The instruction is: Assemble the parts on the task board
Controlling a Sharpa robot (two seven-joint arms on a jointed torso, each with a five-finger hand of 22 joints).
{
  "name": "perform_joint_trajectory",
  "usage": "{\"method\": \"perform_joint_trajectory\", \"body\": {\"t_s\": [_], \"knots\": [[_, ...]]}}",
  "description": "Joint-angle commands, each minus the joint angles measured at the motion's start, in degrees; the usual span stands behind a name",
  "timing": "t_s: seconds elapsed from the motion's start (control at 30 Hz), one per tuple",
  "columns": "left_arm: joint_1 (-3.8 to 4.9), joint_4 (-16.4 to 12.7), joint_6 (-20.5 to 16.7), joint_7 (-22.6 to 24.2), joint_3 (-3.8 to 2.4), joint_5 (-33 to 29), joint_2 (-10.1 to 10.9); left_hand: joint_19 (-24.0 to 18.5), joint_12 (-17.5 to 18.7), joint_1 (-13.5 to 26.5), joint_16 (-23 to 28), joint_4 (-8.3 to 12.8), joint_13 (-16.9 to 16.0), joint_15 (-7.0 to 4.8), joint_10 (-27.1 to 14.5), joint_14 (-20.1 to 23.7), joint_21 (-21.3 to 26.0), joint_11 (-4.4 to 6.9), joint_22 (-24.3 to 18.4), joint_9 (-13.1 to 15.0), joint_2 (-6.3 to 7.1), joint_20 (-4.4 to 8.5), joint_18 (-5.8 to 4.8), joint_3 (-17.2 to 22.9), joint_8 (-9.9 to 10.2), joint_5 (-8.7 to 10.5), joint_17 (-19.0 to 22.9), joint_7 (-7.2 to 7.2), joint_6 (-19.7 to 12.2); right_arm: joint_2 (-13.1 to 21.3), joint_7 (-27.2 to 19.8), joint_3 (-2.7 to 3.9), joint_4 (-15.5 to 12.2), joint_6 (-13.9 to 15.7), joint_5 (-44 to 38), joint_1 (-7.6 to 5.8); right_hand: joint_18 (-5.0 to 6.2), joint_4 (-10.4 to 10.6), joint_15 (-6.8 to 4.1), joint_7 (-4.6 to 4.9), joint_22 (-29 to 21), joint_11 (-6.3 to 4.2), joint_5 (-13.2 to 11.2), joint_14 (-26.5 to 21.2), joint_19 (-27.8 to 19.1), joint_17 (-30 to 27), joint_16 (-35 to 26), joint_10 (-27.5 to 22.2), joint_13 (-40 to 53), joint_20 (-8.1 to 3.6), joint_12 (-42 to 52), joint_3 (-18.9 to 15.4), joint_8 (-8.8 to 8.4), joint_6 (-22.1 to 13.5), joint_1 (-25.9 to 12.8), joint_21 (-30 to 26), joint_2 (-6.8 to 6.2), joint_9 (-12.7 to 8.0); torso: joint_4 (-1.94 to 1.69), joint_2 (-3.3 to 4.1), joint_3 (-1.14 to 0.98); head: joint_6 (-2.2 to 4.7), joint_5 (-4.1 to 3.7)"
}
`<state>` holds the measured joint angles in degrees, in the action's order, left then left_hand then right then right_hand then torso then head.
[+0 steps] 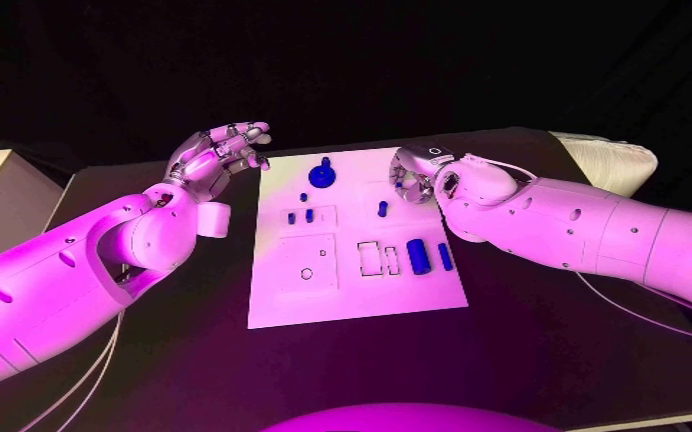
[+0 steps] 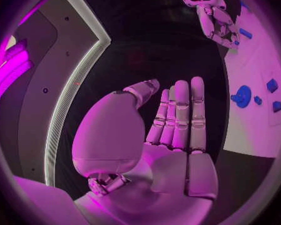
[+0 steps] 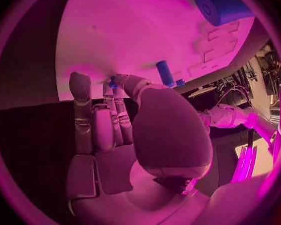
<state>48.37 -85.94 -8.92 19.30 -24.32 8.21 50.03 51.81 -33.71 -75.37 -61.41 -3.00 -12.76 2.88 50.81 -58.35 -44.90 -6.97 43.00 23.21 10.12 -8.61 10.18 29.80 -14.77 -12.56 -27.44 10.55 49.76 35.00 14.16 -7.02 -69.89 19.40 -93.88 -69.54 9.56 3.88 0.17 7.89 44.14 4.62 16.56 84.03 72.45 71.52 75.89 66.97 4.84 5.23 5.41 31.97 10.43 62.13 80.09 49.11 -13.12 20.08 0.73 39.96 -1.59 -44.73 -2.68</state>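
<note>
Head view: white task board [image 1: 353,297] carries blue parts [image 1: 418,256]; left hand [image 1: 216,157] empty, right hand [image 1: 415,174] unclear.

Robot lab (dark backdrop, black table [image 1: 548,352]).

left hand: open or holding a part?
Open. The left hand shows a bare palm with its fingers extended and nothing between them; in the head view it hovers beside the task board.

Left hand [image 2: 172,135] held flat, fingers straight and together, empty. Beyond: white board [image 2: 253,110] with round blue part [image 2: 243,96], right hand [image 2: 218,27] perhaps touching board.
</note>
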Motion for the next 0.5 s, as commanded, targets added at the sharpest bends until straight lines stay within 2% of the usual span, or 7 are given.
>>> {"method": "perform_joint_trajectory", "body": {"t_s": [0.03,0.5], "knots": [[-0.06,-0.2,0.2,0.5,-0.06,0.4,0.0,0.5,0.2,0.1,0.3,0.0,0.1,0.14,0.3,0.2,0.2,0.05,-0.1,0.0,0.05,-0.04,0.35,-0.2,0.0,0.21,0.1,0.03,-0.2,0.3,1.6,-0.61,-0.1,-4.4,-1.3,0.99,-0.75,-0.2,-0.52,0.12,0.5,-0.02,0.0,2.5,0.4,0.1,0.4,0.6,0.2,-0.17,0.3,0.5,0.32,0.5,0.6,0.5,0.42,0.1,0.03,-0.01,-0.01,-0.02,-0.06],[-0.26,-0.2,-0.1,0.1,-0.06,1.1,0.2,0.7,0.3,-0.1,0.3,0.0,0.1,0.12,0.2,0.2,0.4,0.04,-0.2,0.0,0.04,-0.03,0.37,-0.2,0.0,0.19,0.1,0.05,-0.3,0.5,2.4,-0.63,-0.8,-4.3,-2.5,1.11,-0.87,-1.1,-0.55,0.25,1.6,0.06,-0.1,2.5,0.4,0.3,0.8,0.5,-0.1,-0.31,-0.2,1.3,0.36,0.3,1.0,1.5,0.13,0.3,0.01,-0.02,-0.01,0.03,-0.38]]}}
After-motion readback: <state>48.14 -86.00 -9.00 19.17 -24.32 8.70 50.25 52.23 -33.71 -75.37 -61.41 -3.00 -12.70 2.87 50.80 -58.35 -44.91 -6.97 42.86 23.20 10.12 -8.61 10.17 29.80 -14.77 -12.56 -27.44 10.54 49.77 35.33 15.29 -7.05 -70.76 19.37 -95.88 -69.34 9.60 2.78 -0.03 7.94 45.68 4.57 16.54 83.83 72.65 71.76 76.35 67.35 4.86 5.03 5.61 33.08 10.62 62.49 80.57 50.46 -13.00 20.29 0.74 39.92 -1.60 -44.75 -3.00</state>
